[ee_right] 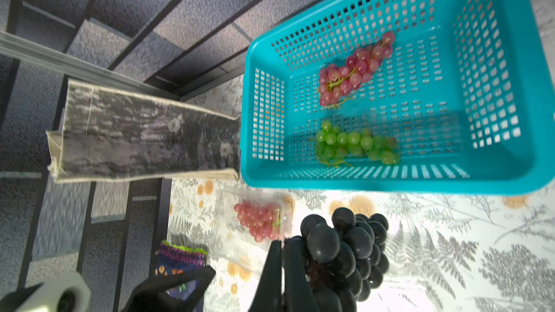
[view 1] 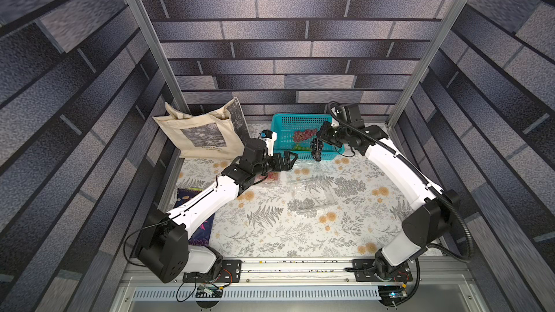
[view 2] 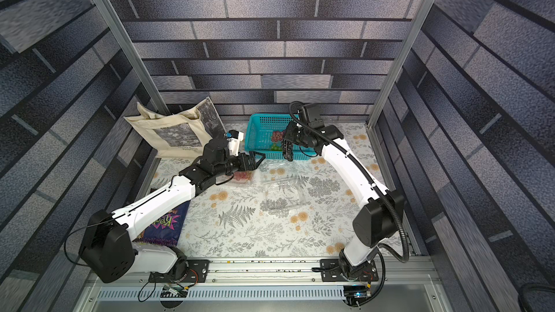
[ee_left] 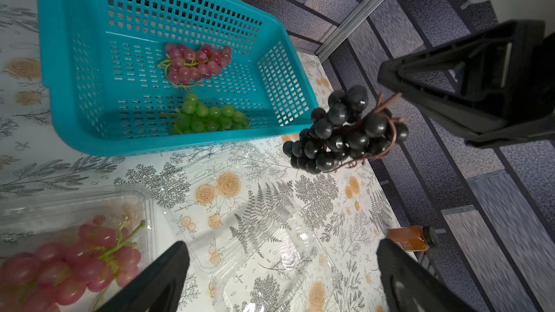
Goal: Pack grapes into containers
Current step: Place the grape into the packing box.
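Currently, the right gripper is clamping shut on the stem of a dark grape bunch, which is hanging just beside the basket. The left gripper is standing fully open, holding nothing, above an open clear container.

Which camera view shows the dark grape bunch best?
The left wrist view: the dark grape bunch hangs whole and sharp, stem included. The right wrist view shows it close, but the right gripper hides part and the edge cuts it. In both top views it is small.
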Motion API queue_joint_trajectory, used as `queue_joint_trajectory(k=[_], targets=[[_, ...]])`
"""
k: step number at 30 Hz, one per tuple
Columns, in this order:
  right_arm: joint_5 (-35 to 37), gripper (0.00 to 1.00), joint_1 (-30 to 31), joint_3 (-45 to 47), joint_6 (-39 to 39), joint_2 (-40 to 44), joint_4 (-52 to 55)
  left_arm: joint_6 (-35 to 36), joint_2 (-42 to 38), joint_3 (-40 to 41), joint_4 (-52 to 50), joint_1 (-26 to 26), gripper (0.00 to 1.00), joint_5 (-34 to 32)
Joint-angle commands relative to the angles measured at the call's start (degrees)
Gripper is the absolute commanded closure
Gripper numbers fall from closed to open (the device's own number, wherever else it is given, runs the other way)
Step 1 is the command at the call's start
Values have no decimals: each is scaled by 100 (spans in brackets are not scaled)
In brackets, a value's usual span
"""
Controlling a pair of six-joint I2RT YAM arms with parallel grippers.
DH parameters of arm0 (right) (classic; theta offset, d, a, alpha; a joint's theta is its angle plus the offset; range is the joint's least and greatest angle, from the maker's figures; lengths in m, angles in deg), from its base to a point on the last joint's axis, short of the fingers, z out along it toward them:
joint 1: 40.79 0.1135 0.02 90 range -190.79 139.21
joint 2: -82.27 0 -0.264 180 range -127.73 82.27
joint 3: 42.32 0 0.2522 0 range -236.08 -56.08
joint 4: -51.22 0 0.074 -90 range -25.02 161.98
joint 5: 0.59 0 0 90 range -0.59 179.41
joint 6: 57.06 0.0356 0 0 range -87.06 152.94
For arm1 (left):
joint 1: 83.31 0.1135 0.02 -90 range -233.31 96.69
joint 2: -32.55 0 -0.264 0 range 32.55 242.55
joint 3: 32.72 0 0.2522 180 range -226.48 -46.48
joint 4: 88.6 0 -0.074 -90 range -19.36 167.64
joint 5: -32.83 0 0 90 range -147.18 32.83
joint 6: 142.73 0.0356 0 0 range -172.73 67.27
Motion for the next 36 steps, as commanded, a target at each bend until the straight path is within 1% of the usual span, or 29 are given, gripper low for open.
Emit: queue_joint_trajectory(k=[1, 5, 10, 15, 20, 23, 26, 28, 32, 36], targets=[[183, 100, 162, 444, 111, 476, 61, -165, -479, 367, 105, -63, 0, -441], [185, 100, 463, 914, 201, 830, 60, -133, -906, 678, -233, -41, 0, -828], [123, 100, 759, 1355, 284, 1162, 5, -268, -1289, 1066, -222, -73, 0, -1145], [168, 100, 999, 1988, 447, 1443, -263, -176, -1332, 1139, -129, -97, 0, -1119], [315, 100, 1299, 2642, 606, 1544, -733, -78, -1223, 1220, 187, -109, 0, -774], [264, 100, 1474, 2804, 686, 1393, -898, -142, -1185, 1409, 380, -109, 0, -779], [378, 100, 1697, 2921, 731, 1366, -1055, -269, -1213, 1467, 388, -129, 0, -713], [448, 100, 1760, 3197, 848, 1375, -1182, -348, -1266, 1527, 376, -218, 0, -809], [623, 100, 1765, 3649, 978, 1353, -1388, -392, -1326, 1815, 694, -452, 0, -835], [911, 100, 1769, 3808, 842, 1199, -1415, -100, -1449, 1903, 712, -924, 0, -1106]])
